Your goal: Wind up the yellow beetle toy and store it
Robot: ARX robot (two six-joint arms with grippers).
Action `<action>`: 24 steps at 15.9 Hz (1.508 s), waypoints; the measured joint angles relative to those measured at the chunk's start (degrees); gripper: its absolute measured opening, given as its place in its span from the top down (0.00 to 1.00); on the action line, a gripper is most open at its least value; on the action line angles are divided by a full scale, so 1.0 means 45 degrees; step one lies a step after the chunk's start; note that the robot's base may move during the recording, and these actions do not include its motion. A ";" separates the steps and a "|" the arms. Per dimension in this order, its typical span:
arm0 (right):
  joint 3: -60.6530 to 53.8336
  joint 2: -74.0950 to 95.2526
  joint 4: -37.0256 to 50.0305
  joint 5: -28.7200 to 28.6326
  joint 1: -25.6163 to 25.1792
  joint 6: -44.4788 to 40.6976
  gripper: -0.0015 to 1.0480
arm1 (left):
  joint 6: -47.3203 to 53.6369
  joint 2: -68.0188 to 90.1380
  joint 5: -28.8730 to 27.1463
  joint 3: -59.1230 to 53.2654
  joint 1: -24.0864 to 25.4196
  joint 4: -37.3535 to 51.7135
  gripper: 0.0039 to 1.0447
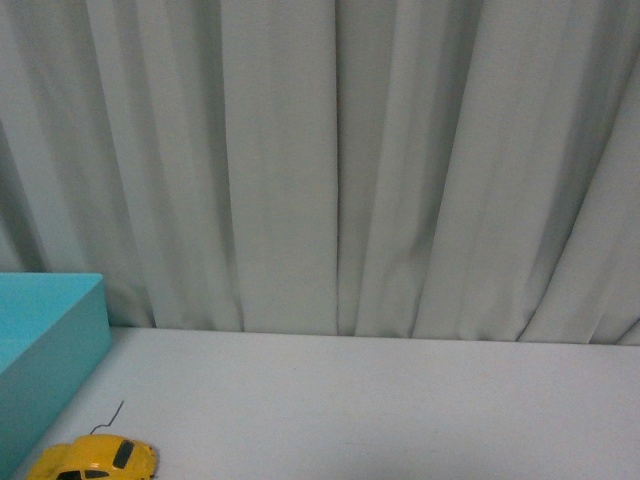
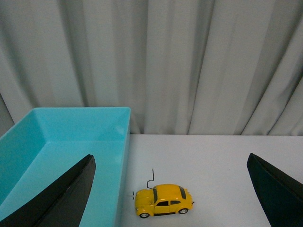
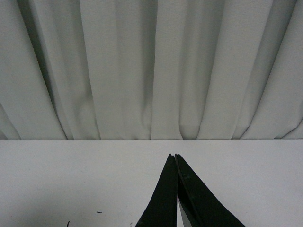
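Yellow beetle toy point(image 2: 163, 201) on white tabletop point(image 2: 218, 161), just ahead of open left pincer point(image 2: 170, 157), between its 2 spread fingers point(image 2: 71, 198), beside teal bin point(image 2: 71, 137). Right pincer point(image 3: 174, 161) closed on nothing.

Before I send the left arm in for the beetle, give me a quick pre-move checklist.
1. yellow beetle toy upright on its wheels on the table: ok.
2. left gripper open and empty: ok.
3. Toy lies ahead, within the left gripper's opening: ok.
4. teal bin open beside the toy, visible inside bare: ok.
5. right gripper shut and empty, toy not in its view: ok.
6. Toy wound up: cannot tell.
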 joint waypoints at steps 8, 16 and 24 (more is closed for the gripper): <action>0.0005 -0.2142 -0.2205 0.0005 0.0000 0.0000 0.94 | 0.0000 0.0000 0.0000 0.0000 0.0000 0.0000 0.06; 0.0005 -0.2142 -0.2205 0.0005 0.0000 0.0010 0.05 | 0.0000 0.0000 0.0000 0.0000 0.0000 0.0000 0.06; 0.0005 -0.2142 -0.2205 0.0005 0.0000 0.0005 0.06 | 0.0000 0.0000 0.0000 0.0000 0.0000 0.0000 0.06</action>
